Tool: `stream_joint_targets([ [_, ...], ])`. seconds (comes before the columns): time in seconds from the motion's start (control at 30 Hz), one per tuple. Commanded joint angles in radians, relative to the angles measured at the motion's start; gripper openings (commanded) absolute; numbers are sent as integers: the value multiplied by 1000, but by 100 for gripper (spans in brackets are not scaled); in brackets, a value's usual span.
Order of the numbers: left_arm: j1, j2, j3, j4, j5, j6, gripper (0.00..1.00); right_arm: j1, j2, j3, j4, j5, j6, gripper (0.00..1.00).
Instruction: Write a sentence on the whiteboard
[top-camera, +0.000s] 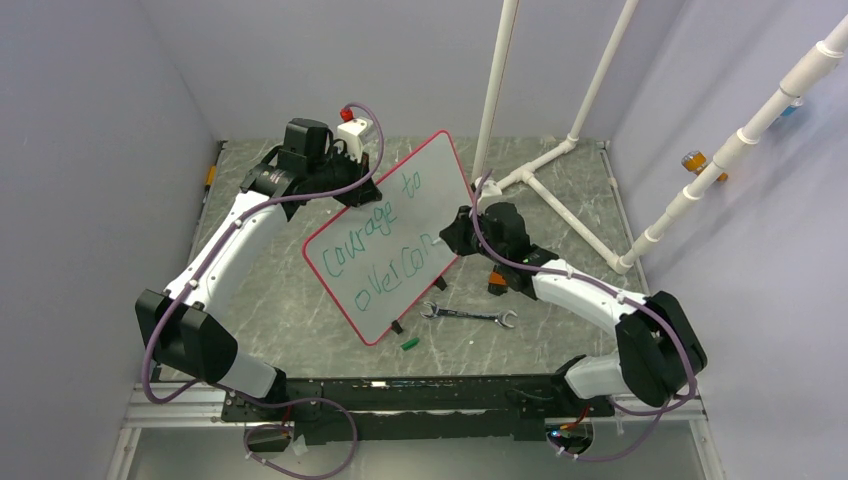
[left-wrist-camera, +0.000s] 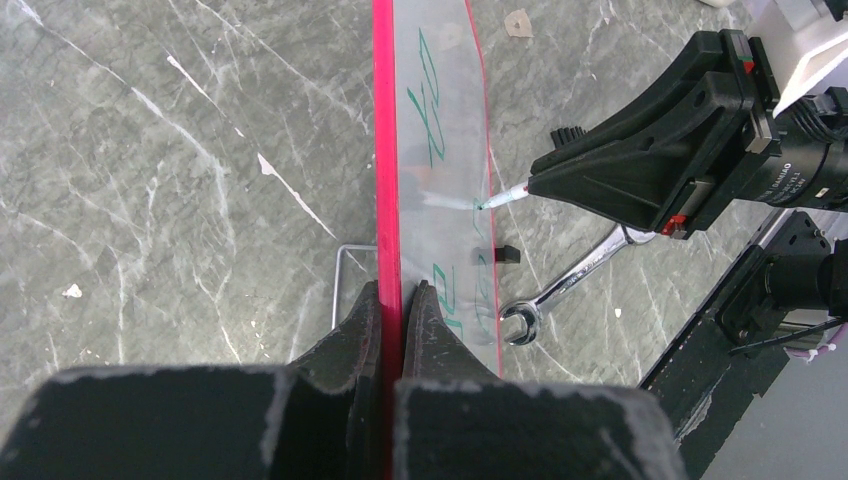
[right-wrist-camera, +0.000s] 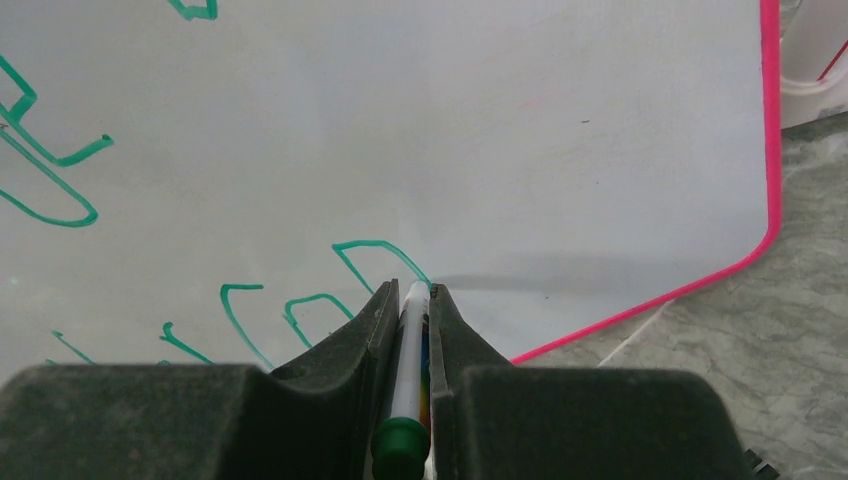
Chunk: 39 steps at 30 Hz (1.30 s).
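Observation:
The whiteboard (top-camera: 425, 190), white with a thin red rim, stands tilted on the table. The sentence (top-camera: 375, 240) on it is in green marker and reads "Courage to" above "overcon". My left gripper (top-camera: 352, 195) is shut on the board's red rim; in the left wrist view the jaws (left-wrist-camera: 392, 300) clamp the whiteboard's rim (left-wrist-camera: 385, 150) edge-on. My right gripper (top-camera: 452, 238) is shut on a white marker (right-wrist-camera: 410, 350) with a green end. The marker's tip (left-wrist-camera: 488, 204) touches the whiteboard (right-wrist-camera: 520, 120) at the end of the last green letter (right-wrist-camera: 370, 248).
A steel wrench (top-camera: 468, 316) and a green marker cap (top-camera: 408, 343) lie in front of the board. A small orange and black object (top-camera: 497, 282) sits under my right arm. A white pipe frame (top-camera: 560, 190) stands at the back right.

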<state>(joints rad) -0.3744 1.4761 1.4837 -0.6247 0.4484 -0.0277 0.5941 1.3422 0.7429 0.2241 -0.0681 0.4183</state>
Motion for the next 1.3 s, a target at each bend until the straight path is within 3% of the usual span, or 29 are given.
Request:
stream_joint_targets([
  [0.0,-1,-8,5,-40,-96,135,0,-8,10,62,52,7,-5,0],
  [0.57,0,-8,4,-41,-97,135,0,-31,24,94,74,19,30,0],
  [1.27,-2,-6,4,-43,-97,136,0,-79,49,4,131,14,87,0],
])
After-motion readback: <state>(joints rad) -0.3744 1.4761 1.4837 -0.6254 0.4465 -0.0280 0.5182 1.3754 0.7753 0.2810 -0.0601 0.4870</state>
